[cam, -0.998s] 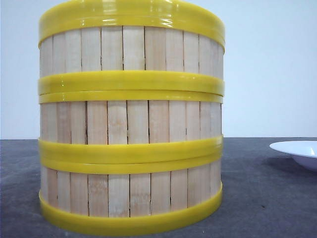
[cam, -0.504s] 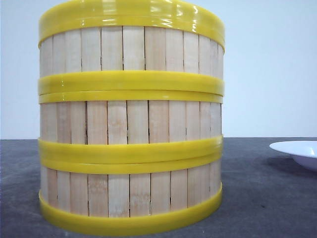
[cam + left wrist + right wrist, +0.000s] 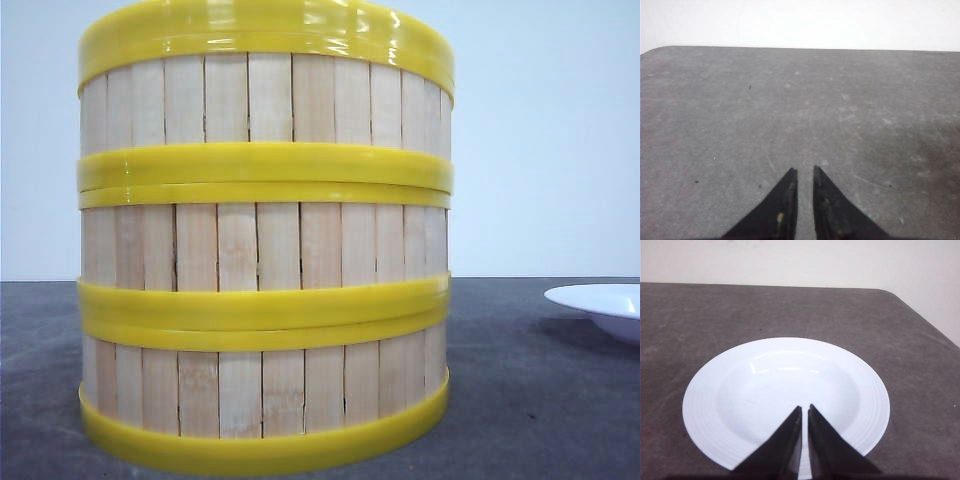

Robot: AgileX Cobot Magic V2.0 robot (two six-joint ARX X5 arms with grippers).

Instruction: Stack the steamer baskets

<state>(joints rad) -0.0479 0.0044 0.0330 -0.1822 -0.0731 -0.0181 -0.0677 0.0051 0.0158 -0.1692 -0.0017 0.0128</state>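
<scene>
Three steamer baskets stand stacked in one column close to the front camera: the top basket (image 3: 265, 95), the middle basket (image 3: 265, 245) and the bottom basket (image 3: 265, 395), each with pale bamboo slats and yellow rims. No gripper shows in the front view. My left gripper (image 3: 805, 171) is shut, holding nothing, over bare grey table. My right gripper (image 3: 805, 407) is shut and holds nothing; it hangs over a white plate (image 3: 730, 390). No basket appears in either wrist view.
The white plate's rim (image 3: 600, 300) shows at the right of the front view, apart from the stack. The grey table's far edge (image 3: 790, 48) meets a white wall. The table's right edge (image 3: 925, 320) runs near the plate.
</scene>
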